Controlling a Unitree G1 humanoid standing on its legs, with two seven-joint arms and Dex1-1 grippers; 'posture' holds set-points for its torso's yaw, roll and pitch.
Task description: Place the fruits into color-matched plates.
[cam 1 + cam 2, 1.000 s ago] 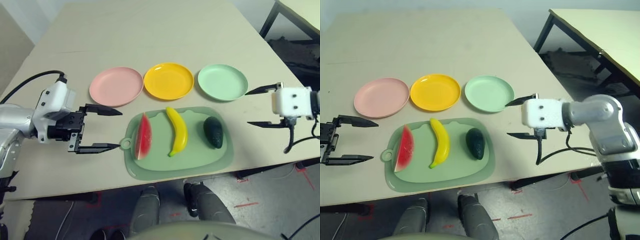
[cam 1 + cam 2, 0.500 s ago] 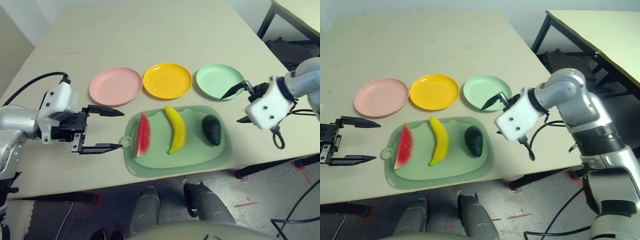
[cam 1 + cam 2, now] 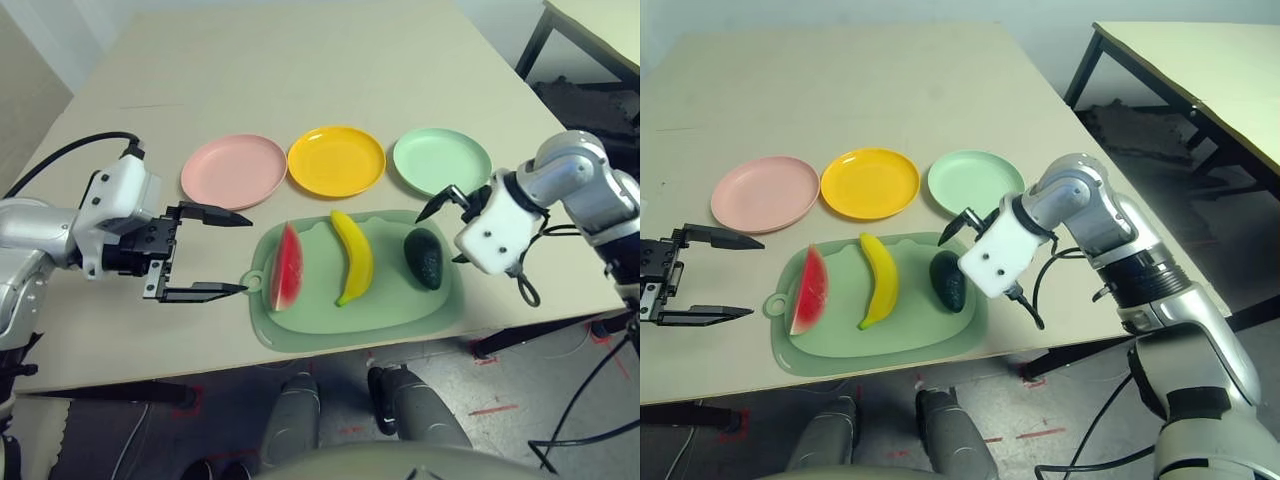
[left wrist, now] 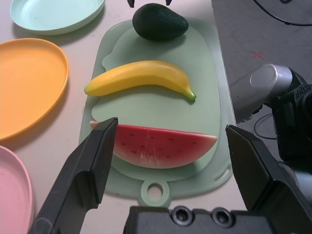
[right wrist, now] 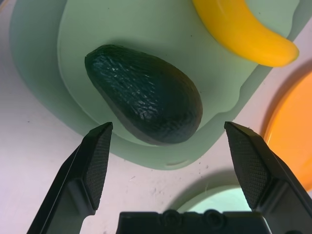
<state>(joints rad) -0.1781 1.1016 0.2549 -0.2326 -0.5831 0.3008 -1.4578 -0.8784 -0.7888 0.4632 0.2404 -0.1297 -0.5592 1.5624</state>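
Note:
On the pale-green mat (image 3: 360, 312) lie a red watermelon wedge (image 3: 286, 271), a yellow banana (image 3: 353, 257) and a dark green avocado (image 3: 424, 258). Behind the mat the pink plate (image 3: 233, 171), yellow plate (image 3: 336, 160) and mint green plate (image 3: 442, 160) stand in a row, all bare. My left gripper (image 3: 247, 253) is open just left of the mat, and in the left wrist view it points at the watermelon (image 4: 156, 145). My right gripper (image 5: 166, 127) is open just above the avocado (image 5: 146, 100), with one finger on each side of it and touching nothing.
The mat sits close to the table's front edge (image 3: 300, 365). A second table (image 3: 1200, 60) stands off to the right across a floor gap. A black cable loop (image 3: 528, 290) hangs from my right wrist. Bare tabletop (image 3: 300, 70) lies behind the plates.
My right arm has swung in from the table's right side, past the green plate, and its gripper has come to the avocado. The left gripper has barely moved.

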